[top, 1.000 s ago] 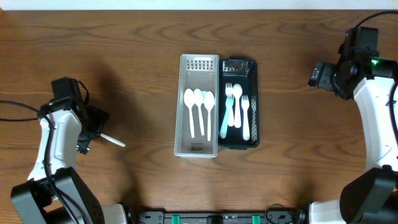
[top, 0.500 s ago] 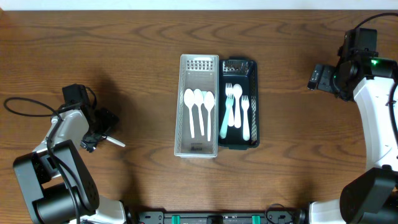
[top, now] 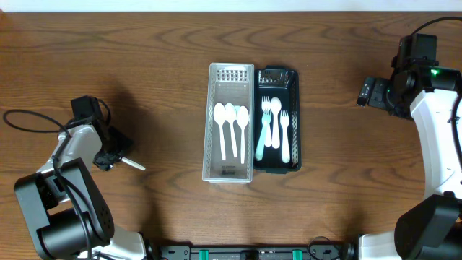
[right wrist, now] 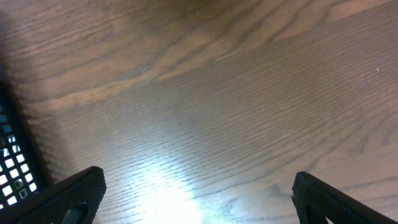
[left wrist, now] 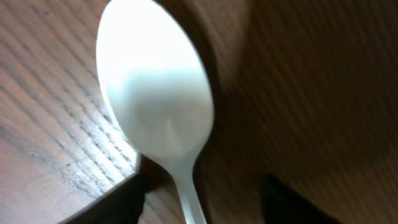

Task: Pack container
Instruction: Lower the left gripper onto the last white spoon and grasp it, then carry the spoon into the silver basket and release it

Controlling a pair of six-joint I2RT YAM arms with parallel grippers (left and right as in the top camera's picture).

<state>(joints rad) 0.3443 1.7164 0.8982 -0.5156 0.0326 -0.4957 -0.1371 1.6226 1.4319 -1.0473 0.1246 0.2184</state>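
I judge this the pick of the loose spoon (top: pixel 133 163), lying on the table (top: pixel 166 58) well left of the white tray (top: pixel 214 144); my left gripper (top: pixel 115 153) straddles its handle, jaws apart; the right gripper (right wrist: pixel 199 196) hangs spread, empty; next: close squarely, lift, carry rightward.

From above I see my left pincer (top: pixel 114 153) at the counter's (top: pixel 166 65) left side, over one end of a loose white spoon (top: pixel 133 164). Mid-counter, a pale tray (top: pixel 231 72) holds three spoons (top: pixel 231 115) and touches a dark tray (top: pixel 278 74) holding forks (top: pixel 275 115). My right pincer (top: pixel 366 91) sits well apart, far right.
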